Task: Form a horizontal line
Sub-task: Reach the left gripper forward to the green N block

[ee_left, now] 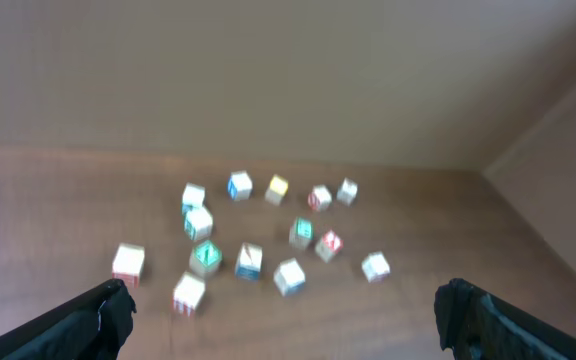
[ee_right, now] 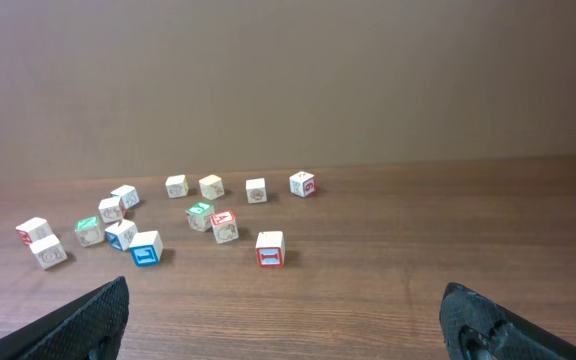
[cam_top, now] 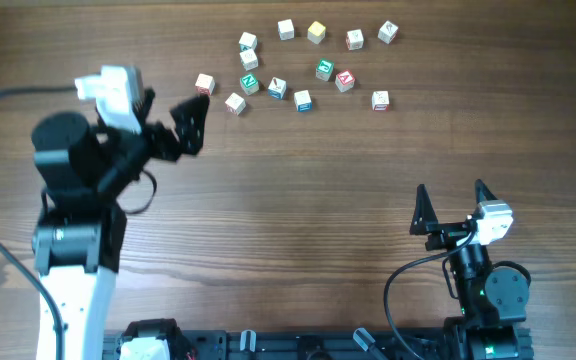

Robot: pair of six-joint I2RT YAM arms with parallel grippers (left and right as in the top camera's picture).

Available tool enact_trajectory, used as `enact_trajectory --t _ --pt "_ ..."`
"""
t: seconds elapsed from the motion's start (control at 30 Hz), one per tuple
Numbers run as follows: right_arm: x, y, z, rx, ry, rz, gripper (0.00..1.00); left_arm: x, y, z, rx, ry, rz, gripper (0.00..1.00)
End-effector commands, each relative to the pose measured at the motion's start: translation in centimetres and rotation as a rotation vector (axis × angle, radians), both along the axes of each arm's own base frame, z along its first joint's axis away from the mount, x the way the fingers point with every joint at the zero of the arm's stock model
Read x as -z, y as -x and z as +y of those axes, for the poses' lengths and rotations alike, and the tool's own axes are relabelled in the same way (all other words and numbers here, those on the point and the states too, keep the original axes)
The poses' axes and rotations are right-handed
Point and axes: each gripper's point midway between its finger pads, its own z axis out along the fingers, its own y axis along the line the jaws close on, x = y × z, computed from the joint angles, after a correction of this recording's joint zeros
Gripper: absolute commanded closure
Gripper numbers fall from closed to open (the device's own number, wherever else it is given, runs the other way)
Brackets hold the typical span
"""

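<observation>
Starting at your left pincer (cam_top: pixel 200 125), you have both black fingers spread wide with nothing held between them. It points toward the right of the overhead view, at the near-left fringe of the letter cubes (cam_top: pixel 325 69). One white cube (cam_top: pixel 205 83) sits just beside its upper fingertip, and you cannot tell whether they touch. Behind it the wrist carries a white camera block (cam_top: pixel 113 85), and the arm bends back over a dark joint to a white link that is cut off by the bottom edge. In its own wrist view the left pincer (ee_left: pixel 283 305) shows only as two dark tips in the lower corners, and that whole picture is blurred, so no letter can be read there.

Your right pincer (cam_top: pixel 450 190) is likewise wide open and empty. It points up the counter (cam_top: pixel 298 220) from a folded arm near the front edge, well apart from the cubes.

The cubes make no straight row yet; they lie scattered in a loose cluster at the far side of the counter. A green-faced cube (cam_top: pixel 250 83), a teal-faced cube (cam_top: pixel 276 88) and a blue-faced cube (cam_top: pixel 303 100) sit near one another in a slanting run with gaps between them, and a red-faced cube (cam_top: pixel 345 80) lies further right
</observation>
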Motion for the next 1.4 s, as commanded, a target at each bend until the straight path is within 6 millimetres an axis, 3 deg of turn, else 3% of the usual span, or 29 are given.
enact_trajectory --t 0.0,0.2,0.43,0.87,1.13,1.23,1.37 --pt "-0.3 0.1 0.2 -0.013 0.017 -0.017 0.00 -2.9 -2.3 -1.1 0.040 0.008 -0.038 0.00" --pt "-0.3 0.1 0.2 -0.013 0.017 -0.017 0.00 -3.6 -5.7 -3.4 0.094 0.006 -0.023 0.00" --pt "-0.3 0.1 0.2 -0.013 0.017 -0.017 0.00 -4.1 -8.1 -3.6 0.001 -0.044 -0.030 0.00" --pt "-0.3 0.1 0.2 -0.013 0.017 -0.017 0.00 -2.7 -9.8 -2.9 -0.067 -0.123 -0.015 0.00" --pt "-0.3 0.1 0.2 -0.013 0.017 -0.017 0.00 0.1 -11.3 -2.5 -0.114 -0.201 0.037 0.00" --pt "-0.3 0.1 0.2 -0.013 0.017 -0.017 0.00 2.2 -12.5 -2.7 -0.108 -0.210 0.083 0.00" --pt "-0.3 0.1 0.2 -0.013 0.017 -0.017 0.00 6.8 -13.8 -3.7 -0.058 -0.256 0.171 0.00"
